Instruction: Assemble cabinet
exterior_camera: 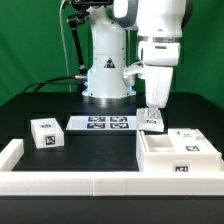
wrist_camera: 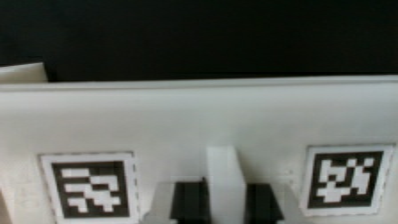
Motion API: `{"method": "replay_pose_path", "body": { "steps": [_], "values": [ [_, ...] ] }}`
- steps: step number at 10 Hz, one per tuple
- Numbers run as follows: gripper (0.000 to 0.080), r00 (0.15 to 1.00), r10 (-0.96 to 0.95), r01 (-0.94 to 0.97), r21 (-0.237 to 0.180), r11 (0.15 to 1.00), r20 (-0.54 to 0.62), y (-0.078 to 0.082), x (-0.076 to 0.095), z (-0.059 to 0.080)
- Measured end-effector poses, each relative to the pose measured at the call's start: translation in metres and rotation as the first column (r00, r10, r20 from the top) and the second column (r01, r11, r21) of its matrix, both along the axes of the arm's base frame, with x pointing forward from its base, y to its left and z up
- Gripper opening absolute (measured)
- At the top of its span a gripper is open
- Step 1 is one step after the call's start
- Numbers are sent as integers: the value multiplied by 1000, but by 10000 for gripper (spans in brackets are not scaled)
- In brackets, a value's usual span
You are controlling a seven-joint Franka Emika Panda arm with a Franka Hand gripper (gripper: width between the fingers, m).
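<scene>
The cabinet [exterior_camera: 176, 156], a large white box-shaped body with tags, lies at the exterior view's right front. My gripper [exterior_camera: 152, 113] stands upright just behind its far left corner, down on a small white tagged panel [exterior_camera: 152, 122]. In the wrist view that white panel [wrist_camera: 196, 120] fills the lower two thirds of the picture, with a tag on each side. A thin white ridge [wrist_camera: 222, 165] of it runs between my two dark fingers [wrist_camera: 187, 203]. My gripper [wrist_camera: 222, 198] is shut on that ridge.
The marker board [exterior_camera: 103, 123] lies in front of the robot base. A small white tagged box [exterior_camera: 45, 133] sits at the exterior view's left. Another white part [exterior_camera: 190, 135] lies on top of the cabinet. A low white border rail [exterior_camera: 60, 182] runs along the front and left.
</scene>
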State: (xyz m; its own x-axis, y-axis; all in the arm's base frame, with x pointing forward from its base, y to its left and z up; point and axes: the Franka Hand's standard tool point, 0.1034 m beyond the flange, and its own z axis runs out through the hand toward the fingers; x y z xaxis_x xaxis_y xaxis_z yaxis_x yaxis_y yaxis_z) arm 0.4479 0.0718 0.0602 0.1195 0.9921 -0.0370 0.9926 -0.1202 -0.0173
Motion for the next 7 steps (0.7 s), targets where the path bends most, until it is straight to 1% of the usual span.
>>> {"method": "replay_pose_path", "body": {
  "steps": [3, 4, 6, 7],
  "values": [
    [69, 1000, -1, 1, 2, 1000, 5, 1, 0, 0],
    [70, 1000, -2, 1, 15, 1000, 29, 4, 1, 0],
    [70, 999, -1, 0, 17, 1000, 37, 3, 4, 1],
    [70, 999, -1, 0, 25, 1000, 52, 5, 5, 1]
  ]
}}
